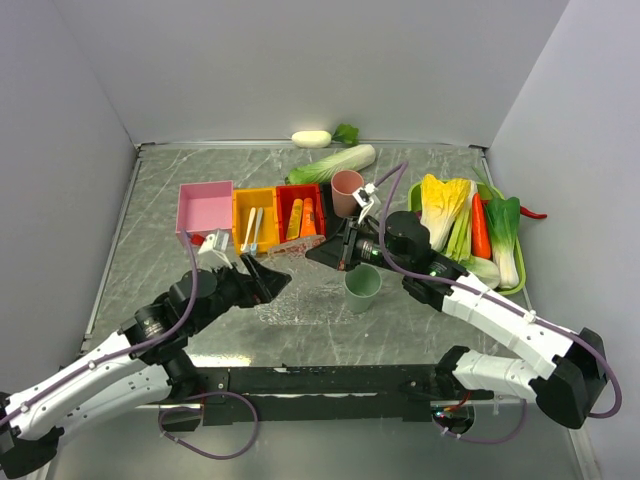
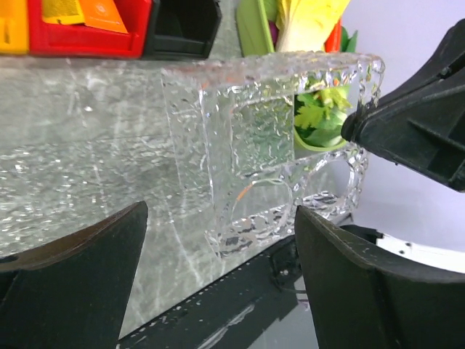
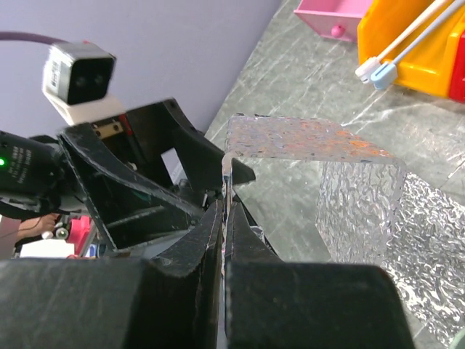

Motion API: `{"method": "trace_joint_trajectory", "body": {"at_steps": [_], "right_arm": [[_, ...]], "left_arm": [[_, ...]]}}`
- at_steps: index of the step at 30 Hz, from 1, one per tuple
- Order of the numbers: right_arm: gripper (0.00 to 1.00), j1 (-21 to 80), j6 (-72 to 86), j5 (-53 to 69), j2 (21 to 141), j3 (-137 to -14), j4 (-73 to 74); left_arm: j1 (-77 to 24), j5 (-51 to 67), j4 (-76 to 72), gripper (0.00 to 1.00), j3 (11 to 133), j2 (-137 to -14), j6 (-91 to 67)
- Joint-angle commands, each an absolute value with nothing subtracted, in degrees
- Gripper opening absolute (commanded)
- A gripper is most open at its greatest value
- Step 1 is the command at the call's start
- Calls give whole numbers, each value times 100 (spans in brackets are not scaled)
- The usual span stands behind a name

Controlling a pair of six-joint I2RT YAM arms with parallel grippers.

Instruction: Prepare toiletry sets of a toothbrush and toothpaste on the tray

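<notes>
The clear speckled tray (image 1: 303, 288) is tipped up on one side between both arms. My right gripper (image 1: 322, 252) is shut on its raised rim; in the right wrist view the gripper (image 3: 227, 207) pinches the thin edge of the tray (image 3: 356, 196). My left gripper (image 1: 274, 279) is open and empty just left of the tray; in the left wrist view it (image 2: 221, 269) faces the tray (image 2: 247, 145). One white and one light blue toothbrush lie in the yellow bin (image 1: 240, 205). Orange and yellow-orange toothpaste tubes (image 1: 302, 215) lie in the red bin (image 1: 322, 200).
A pink bin (image 1: 205, 210) stands left of the yellow one. A pink cup (image 1: 347, 190) and a green cup (image 1: 362, 285) stand near my right gripper. A green vegetable tray (image 1: 515, 285) with cabbage and a carrot (image 1: 481, 228) is at the right.
</notes>
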State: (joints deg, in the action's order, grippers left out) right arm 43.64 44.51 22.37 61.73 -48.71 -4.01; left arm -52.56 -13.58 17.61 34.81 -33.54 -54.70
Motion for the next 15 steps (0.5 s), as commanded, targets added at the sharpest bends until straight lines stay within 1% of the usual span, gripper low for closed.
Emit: {"method": "trace_joint_trajectory", "body": {"at_steps": [1, 2, 4, 5, 10, 11, 14, 15], "right_arm": [[0, 4395, 4570, 2162, 5968, -4887, -940], [0, 4395, 4588, 2153, 5942, -4887, -967], [0, 4395, 4588, 2145, 5924, -4860, -958], [0, 4395, 4579, 2136, 5915, -4852, -941], [0, 4386, 4588, 2101, 5854, -4799, -923], [0, 4386, 4605, 2101, 5854, -4799, -932], [0, 4395, 4597, 2092, 5862, -4790, -914], [0, 4395, 4597, 2109, 5880, -4790, -905]], "left_arm": [[-5265, -1063, 1239, 84, 3375, -3278, -5730], [-5265, -1090, 1274, 81, 3384, -3331, -5722], [-5273, -1195, 1371, 78, 3419, -3401, -5713], [-5265, -1230, 1406, 74, 3454, -3454, -5678], [-5273, -1362, 1424, 65, 3559, -3647, -5555], [-5273, -1406, 1433, 62, 3594, -3726, -5511], [-5273, -1476, 1424, 58, 3665, -3858, -5450], [-5265, -1494, 1389, 58, 3674, -3884, -5432]]}}
